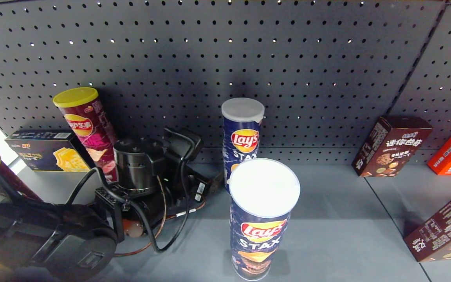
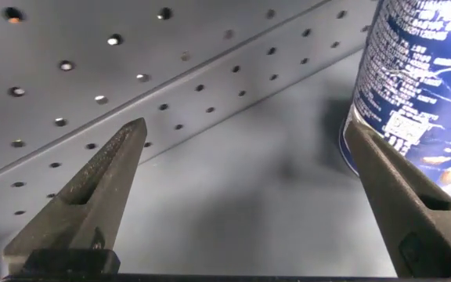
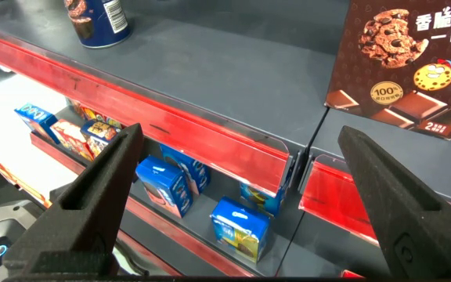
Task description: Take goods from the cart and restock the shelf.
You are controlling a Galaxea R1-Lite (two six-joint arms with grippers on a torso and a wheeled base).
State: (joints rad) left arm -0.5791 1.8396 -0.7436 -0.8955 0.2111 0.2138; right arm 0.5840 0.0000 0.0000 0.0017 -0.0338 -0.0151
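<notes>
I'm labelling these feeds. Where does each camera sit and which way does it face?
Head view: on the robot's head, looking forward and down at the grey metal shelf and perforated back panel; left arm at lower left.
Left wrist view: on the left wrist, facing that panel past the open left gripper, beside a dark blue cylindrical can.
Right wrist view: on the right wrist, facing the shelf's red front strip past the open right gripper.
Head and left wrist views share panel and can.

Head looks down on shelf [image 1: 327, 235]; wrist cameras low (left shares rear can [image 1: 242, 141]).
</notes>
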